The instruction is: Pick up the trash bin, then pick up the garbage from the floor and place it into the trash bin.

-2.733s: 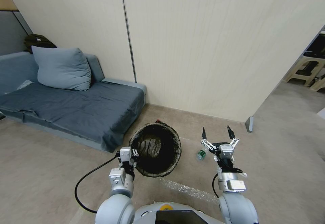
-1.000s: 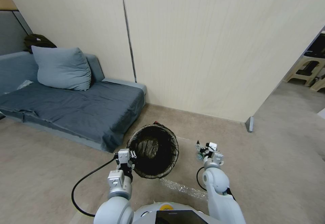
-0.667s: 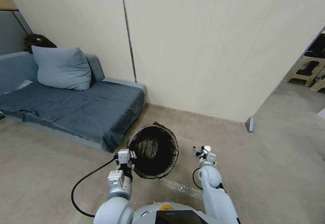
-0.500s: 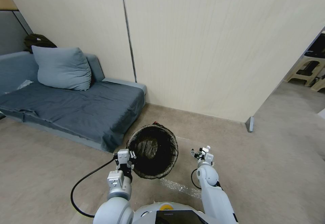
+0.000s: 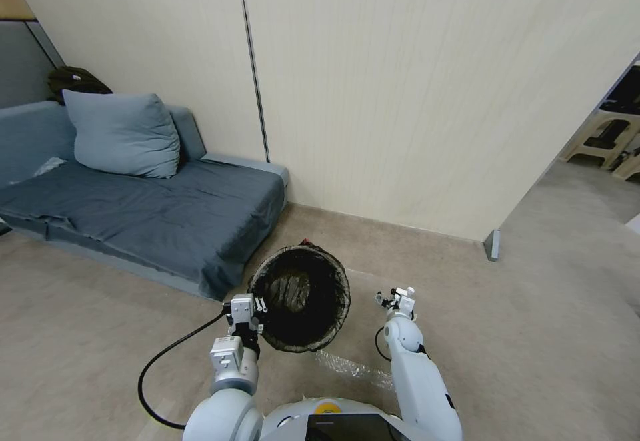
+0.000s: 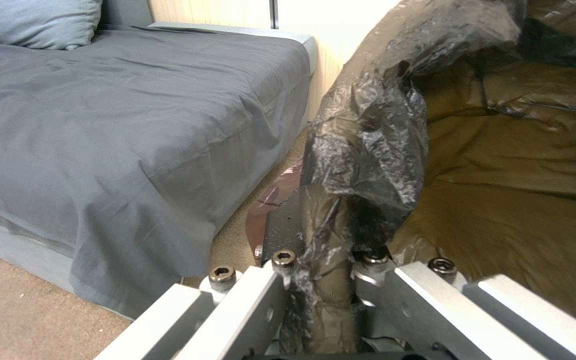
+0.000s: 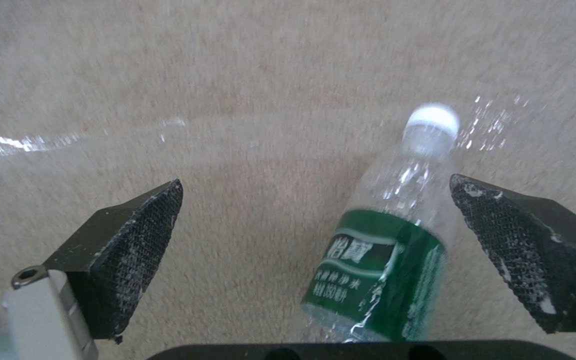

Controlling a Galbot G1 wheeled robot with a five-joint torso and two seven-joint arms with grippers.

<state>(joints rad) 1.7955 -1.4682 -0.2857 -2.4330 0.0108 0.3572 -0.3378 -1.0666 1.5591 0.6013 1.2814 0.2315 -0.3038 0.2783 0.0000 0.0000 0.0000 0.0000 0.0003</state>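
Note:
The trash bin (image 5: 300, 302), lined with a crinkly black bag, hangs tilted in front of me. My left gripper (image 5: 248, 307) is shut on its left rim. In the left wrist view the bag-covered rim (image 6: 368, 150) is pinched in the left gripper (image 6: 328, 260). The garbage here is a clear plastic bottle (image 7: 385, 265) with a green label and white cap, lying on the carpet. My right gripper (image 5: 395, 296) reaches down to the floor right of the bin. The right gripper (image 7: 321, 225) stands open, and the bottle lies between the fingers, close to one black pad (image 7: 508, 240).
A grey-blue sofa (image 5: 147, 214) with a pillow (image 5: 123, 134) stands left of the bin. The beige wall (image 5: 400, 127) runs behind, ending at a corner (image 5: 491, 244). A strip of clear plastic wrap (image 5: 353, 369) lies on the carpet near my base. Open floor lies to the right.
My right arm has swung down and a little left, bringing the open gripper low over the bottle. The left gripper still holds the bin, which has barely moved.

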